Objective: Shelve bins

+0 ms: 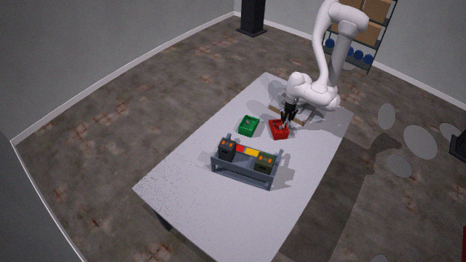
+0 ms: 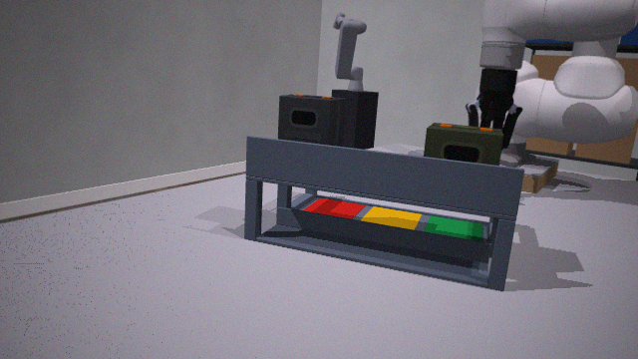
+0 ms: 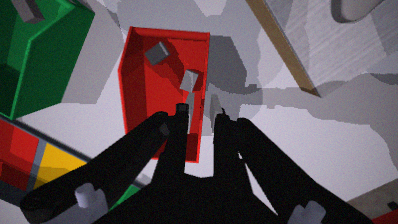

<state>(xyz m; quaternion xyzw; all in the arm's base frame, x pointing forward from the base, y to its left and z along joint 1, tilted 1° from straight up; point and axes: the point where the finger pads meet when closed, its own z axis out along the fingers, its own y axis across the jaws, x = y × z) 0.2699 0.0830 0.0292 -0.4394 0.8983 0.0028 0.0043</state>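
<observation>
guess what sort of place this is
Probably a robotics lab or workshop: a white robot arm, a storage rack of cardboard boxes, and a second, smaller arm on a black pedestal.

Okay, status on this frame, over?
Gripper empty, jaws parted at red bin's side wall. Bin on table, parts inside. Low top board may hinder entry to red mark.

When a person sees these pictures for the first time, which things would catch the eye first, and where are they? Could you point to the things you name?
Probably the open red bin point(image 1: 278, 131) point(image 3: 150, 90) would, on the table under the black gripper point(image 1: 287, 121) point(image 3: 202, 102), with the green bin point(image 1: 248, 126) point(image 3: 55, 65) beside it. Next come the red, yellow and green marks on the low grey shelf point(image 1: 242, 174) point(image 2: 379, 172), below two dark cases standing on top.
</observation>
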